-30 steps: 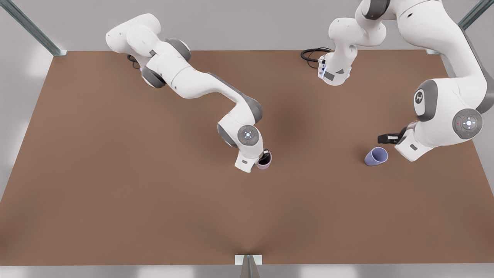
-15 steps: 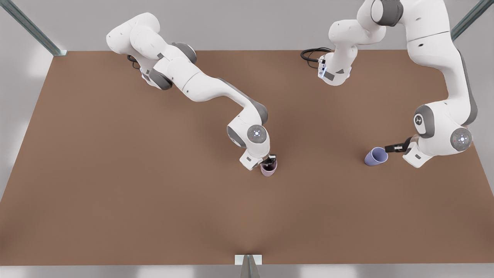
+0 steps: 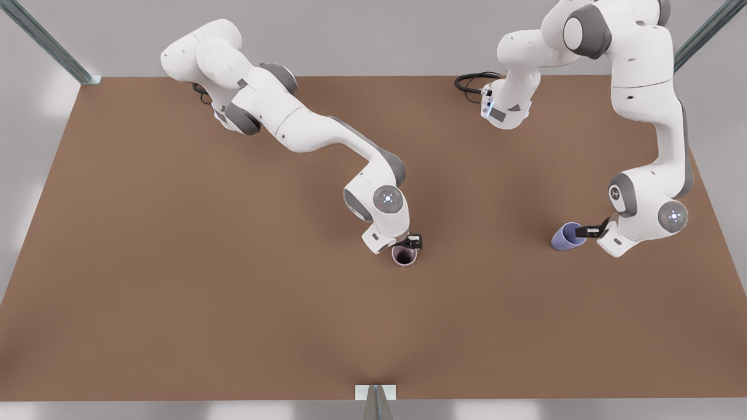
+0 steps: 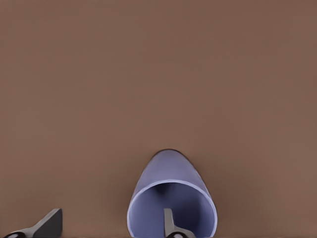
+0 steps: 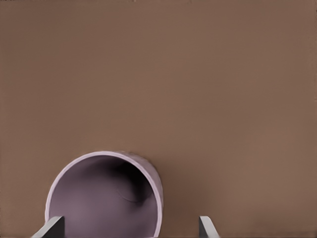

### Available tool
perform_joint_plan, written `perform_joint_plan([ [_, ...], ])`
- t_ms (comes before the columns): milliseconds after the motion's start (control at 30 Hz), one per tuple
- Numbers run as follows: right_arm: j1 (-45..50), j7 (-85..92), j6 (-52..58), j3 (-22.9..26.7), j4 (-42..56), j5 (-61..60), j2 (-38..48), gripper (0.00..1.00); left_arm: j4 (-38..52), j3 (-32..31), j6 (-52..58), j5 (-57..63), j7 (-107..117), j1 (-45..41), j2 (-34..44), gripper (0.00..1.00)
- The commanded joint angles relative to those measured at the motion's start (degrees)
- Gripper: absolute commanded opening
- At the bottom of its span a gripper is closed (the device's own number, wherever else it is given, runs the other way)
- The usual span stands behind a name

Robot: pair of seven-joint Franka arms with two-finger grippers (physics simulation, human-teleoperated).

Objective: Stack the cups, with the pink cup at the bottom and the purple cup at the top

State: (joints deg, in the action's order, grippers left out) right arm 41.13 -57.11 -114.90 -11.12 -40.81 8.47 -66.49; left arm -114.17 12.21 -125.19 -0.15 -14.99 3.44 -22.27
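right now i see my left pincer (image 3: 583, 232) spread at the upright lavender-blue tapered cup (image 3: 565, 237), one finger (image 4: 171, 225) inside its mouth and the other (image 4: 47, 225) outside its wall, on the front view's right of the brown tabletop (image 3: 175, 262). my right pincer (image 3: 410, 242) hangs spread just beside the upright dusty pink-mauve tapered cup (image 3: 404, 255) near the middle, its fingers (image 5: 49, 228) straddling part of the rim without pinching it. both cups sit well apart.
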Motion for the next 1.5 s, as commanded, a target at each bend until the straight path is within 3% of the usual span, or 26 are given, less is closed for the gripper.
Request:
perform_joint_plan([
  [0, 0.00, -6.26, 0.20, -0.04, 0.03, -0.03, 0.22, 1.00, -1.15, 0.01, -4.62, 0.06, -4.96, 0.16, -0.76, 1.00],
  [133, -3.07, -5.47, 1.43, 0.13, -0.06, -0.20, 3.82, 1.00, -1.23, -0.08, -4.89, 0.06, -4.96, 0.34, -2.25, 1.00],
  [167, -8.08, -4.42, 3.80, -0.13, -0.76, -0.21, 6.81, 1.00, -1.23, -0.08, -4.80, 0.06, -4.52, 0.43, -2.25, 0.84],
  [200, -11.24, 0.59, 8.63, 0.05, -3.12, -0.03, 11.11, 1.00, -1.23, -0.08, -4.36, 0.06, -4.43, 0.43, -2.25, 0.49],
  [233, -17.74, 6.74, 10.22, -0.22, -12.34, -0.12, 19.54, 1.00, -1.23, -0.17, -3.74, -0.03, -4.35, 0.43, -2.08, 0.37],
  [267, -24.15, 13.68, 10.13, -0.22, -30.79, -0.29, 35.09, 1.00, -1.23, -0.26, -3.66, -1.52, -4.26, 0.43, -1.99, 0.31],
  [300, -29.70, 24.14, 12.41, -0.48, -41.26, -4.32, 46.61, 1.00, -1.23, -0.17, -3.66, -3.72, -4.26, 0.43, -1.99, 0.27],
  [367, -37.35, 30.21, 20.15, -0.39, -51.82, -6.71, 59.46, 1.00, -1.23, -0.26, -3.13, -3.72, -4.26, 0.43, -2.08, 0.21],
  [433, -45.08, 46.29, 24.46, -0.30, -46.03, -9.08, 57.62, 1.00, -1.32, -0.26, -2.86, -3.81, -4.26, 0.43, -2.34, 0.21],
  [500, -47.28, 48.15, 30.70, 0.31, -36.27, -7.77, 48.48, 1.00, -1.67, -0.43, -2.86, -3.81, -4.26, 0.34, -2.34, 0.21],
  [633, -47.99, 58.17, 17.34, 0.49, -50.59, -4.86, 57.70, 1.00, -1.41, -1.40, -2.60, -3.81, -4.17, 0.16, -1.73, 0.21],
  [800, -47.55, 69.68, 17.78, 0.49, -50.24, -4.51, 57.70, 1.00, 1.75, -2.19, -0.14, -3.72, -1.98, -4.93, 2.40, 0.21],
  [933, -47.20, 71.16, 17.96, 0.31, -49.63, -4.51, 57.18, 1.00, 9.84, -5.08, 6.54, -3.37, 27.62, -17.85, 3.90, 0.21],
  [1000, -47.20, 85.41, 14.53, 0.31, -49.71, -4.51, 56.56, 1.00, 12.30, -6.58, 10.14, -3.54, 30.99, -18.82, 3.55, 0.21],
  [1033, -47.28, 84.80, 14.62, 0.40, -49.63, -4.60, 56.56, 1.00, 12.56, -6.58, 10.23, -3.81, 32.30, -19.78, 3.46, 0.21],
  [1067, -47.46, 72.96, 15.84, 0.40, -49.01, -4.69, 56.65, 1.00, 14.67, -6.58, 10.84, -3.81, 37.39, -21.98, 2.23, 0.21],
  [1133, -47.64, 54.05, 19.80, 0.40, -48.13, -5.04, 56.47, 1.00, 31.27, -6.76, 24.99, -3.72, 46.54, -26.11, -6.12, 0.21],
  [1167, -47.73, 48.33, 19.80, 0.40, -48.13, -5.39, 56.39, 1.00, 33.39, -6.76, 27.11, -3.81, 51.10, -27.61, -7.61, 0.21],
  [1267, -47.02, 48.59, 19.71, 0.22, -46.90, -5.04, 56.04, 1.00, 41.21, -6.85, 26.58, -3.98, 61.04, -34.38, -13.15, 0.21],
  [1333, -47.02, 48.32, 21.30, 0.13, -42.69, -5.13, 52.52, 1.00, 43.14, -6.85, 25.61, -6.00, 61.40, -34.91, -14.82, 0.21],
  [1467, -47.81, 52.19, 21.56, 0.49, -44.18, -5.04, 53.22, 1.00, 45.00, -7.55, 20.69, -10.13, 62.28, -34.73, -16.32, 0.21],
])
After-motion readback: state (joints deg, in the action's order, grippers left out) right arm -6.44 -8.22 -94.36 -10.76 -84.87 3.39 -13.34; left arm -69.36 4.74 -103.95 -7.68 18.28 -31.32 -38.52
